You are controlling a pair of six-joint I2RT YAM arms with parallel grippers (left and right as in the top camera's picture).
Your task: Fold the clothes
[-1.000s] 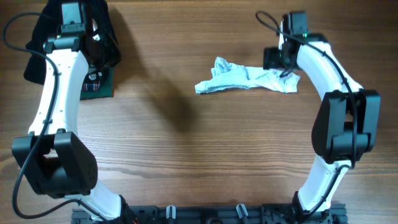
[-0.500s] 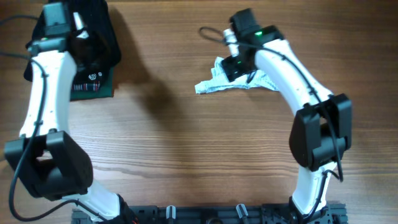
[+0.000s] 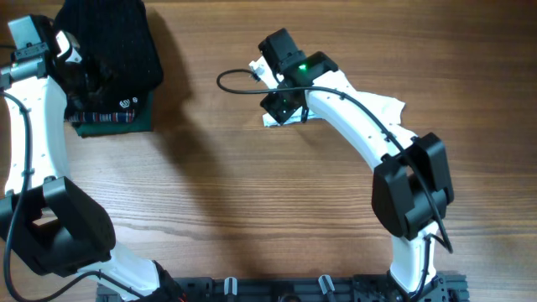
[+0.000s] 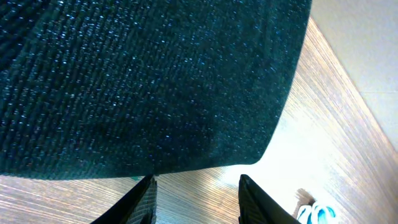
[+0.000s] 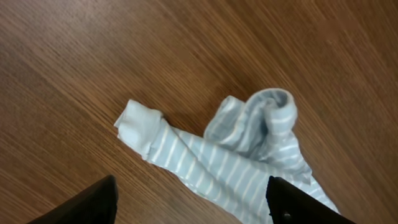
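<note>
The clothes, a small pale blue-white striped garment, lie crumpled on the wooden table. In the overhead view my right arm covers most of the garment; its left tip and right end show. My right gripper hangs over the garment's left end, jaws wide open with striped cloth and wood between them, gripping nothing. My left gripper is at the far left over the black knit garment, open and empty just past the knit's edge.
A dark green garment with plaid trim lies under the black knit at the back left corner. A black cable loops left of my right wrist. Bare wooden table spans the middle and front.
My right arm has swung left along the garment, from its right end to its left end. My left arm has drawn back toward the table's left edge.
</note>
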